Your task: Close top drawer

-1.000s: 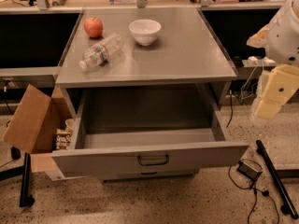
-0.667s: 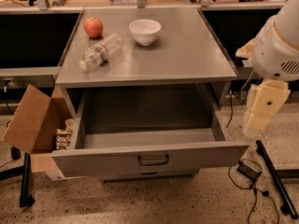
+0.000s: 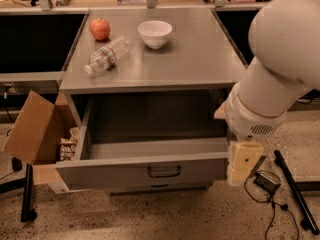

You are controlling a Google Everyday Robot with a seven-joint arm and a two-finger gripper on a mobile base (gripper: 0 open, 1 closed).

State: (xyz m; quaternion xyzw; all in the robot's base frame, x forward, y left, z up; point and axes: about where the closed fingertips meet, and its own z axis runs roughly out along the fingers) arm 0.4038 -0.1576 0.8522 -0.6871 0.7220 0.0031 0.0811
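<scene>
The top drawer [image 3: 145, 170] is pulled far out of the grey cabinet, its deep box interior bare, with a dark bar handle [image 3: 164, 171] at the centre of its flat front. My white arm comes in from the upper right. My gripper [image 3: 241, 165], a cream block, hangs at the drawer's right front corner, overlapping the right end of the front panel.
On the cabinet top [image 3: 200, 54] lie a red apple [image 3: 100, 28], a white bowl [image 3: 155, 33] and a plastic bottle [image 3: 108, 54] on its side. An open cardboard box [image 3: 35, 131] with snack packs stands left of the drawer. Cables and a black bar [image 3: 296, 194] lie on the floor at right.
My arm has swung left and down towards the drawer. The gripper moved from right of the cabinet to the drawer's right front corner. The drawer has not moved.
</scene>
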